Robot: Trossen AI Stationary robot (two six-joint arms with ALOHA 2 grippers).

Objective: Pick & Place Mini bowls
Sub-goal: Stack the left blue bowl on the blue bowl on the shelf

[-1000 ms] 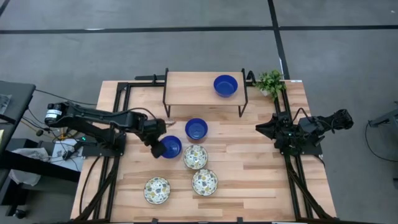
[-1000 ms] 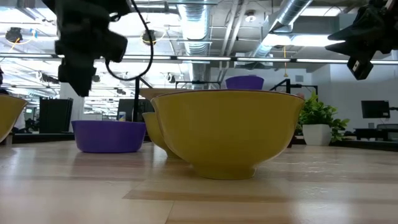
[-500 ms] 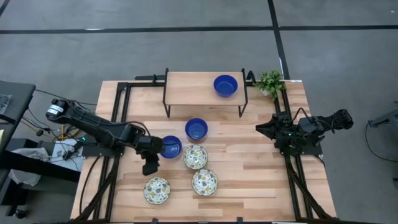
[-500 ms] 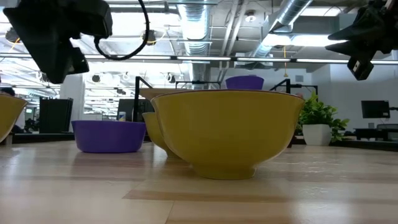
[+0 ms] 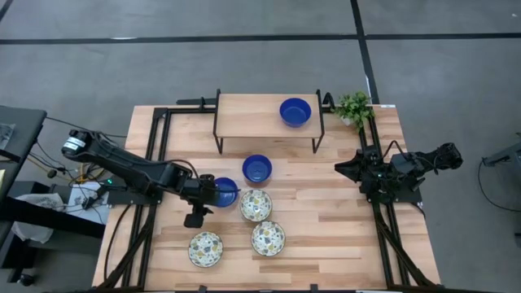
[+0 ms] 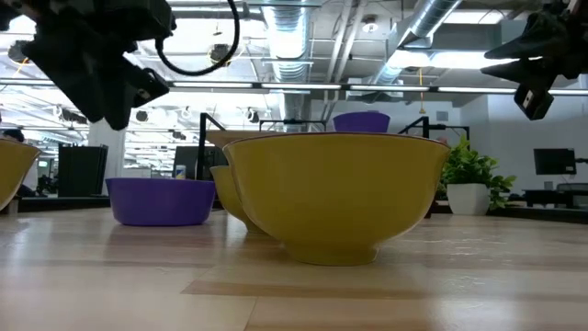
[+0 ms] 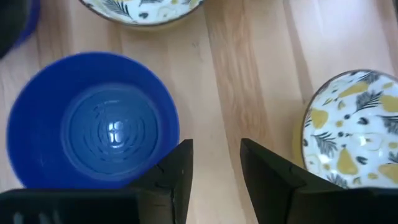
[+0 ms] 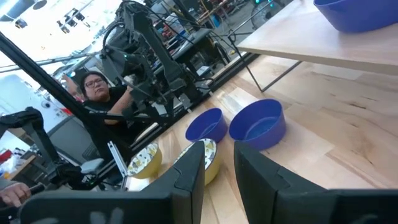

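Blue bowls: three glossy cobalt-blue round bowls, all upright, mouths up; one on the raised wooden shelf [image 5: 269,116] at [image 5: 295,111], two on the table at [image 5: 256,168] and [image 5: 223,191].
Patterned bowls: three cream floral bowls [image 5: 256,205], [image 5: 268,238], [image 5: 205,248], upright, clustered near the front.
Left gripper [image 5: 196,213]: beside the near blue bowl [image 7: 93,121]; fingers part-open, holding nothing.
Right gripper [image 5: 345,168]: parked at the right edge, fingers part-open, empty.
Surroundings: small green potted plant [image 5: 354,106] by the shelf.

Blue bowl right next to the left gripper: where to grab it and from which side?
Probably the rim, from above. The blue bowl sits upright and open, so its thin wall is the only edge two fingers can straddle, one inside and one outside. The left gripper hangs beside it with fingers apart and empty. The side facing the patterned bowl looks tight, so take the wall on the arm's own side.
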